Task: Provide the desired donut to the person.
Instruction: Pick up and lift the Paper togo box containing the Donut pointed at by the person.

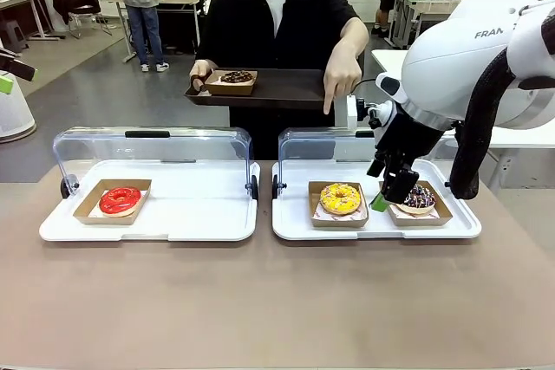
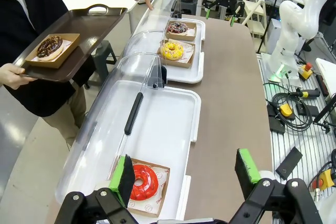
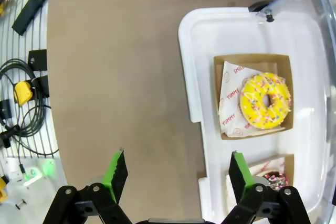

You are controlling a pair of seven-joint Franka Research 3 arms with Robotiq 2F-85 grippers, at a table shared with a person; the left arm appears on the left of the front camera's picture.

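The person [image 1: 277, 19] in a black shirt holds a brown tray [image 1: 286, 88] with a boxed chocolate donut [image 1: 236, 78] and points a finger [image 1: 329, 107] down at the right display case. That case's white tray [image 1: 373, 227] holds a yellow sprinkled donut [image 1: 340, 198] and a dark sprinkled donut [image 1: 420, 197]. My right gripper [image 1: 388, 197] hangs open well above the table; in its wrist view the gripper [image 3: 177, 170] has the dark donut [image 3: 275, 181] beside its right finger and the yellow donut [image 3: 265, 100] ahead. My left gripper [image 2: 185, 172] is open, high up and off to the left of a red donut [image 2: 143, 182].
Both cases have clear lids [image 1: 147, 149] standing open at the back. The red donut [image 1: 120, 200] lies alone in the left case's tray [image 1: 173, 223]. Bare brown table [image 1: 260, 301] stretches in front. Cables and boxes [image 2: 289, 111] lie on a metal bench beside the table.
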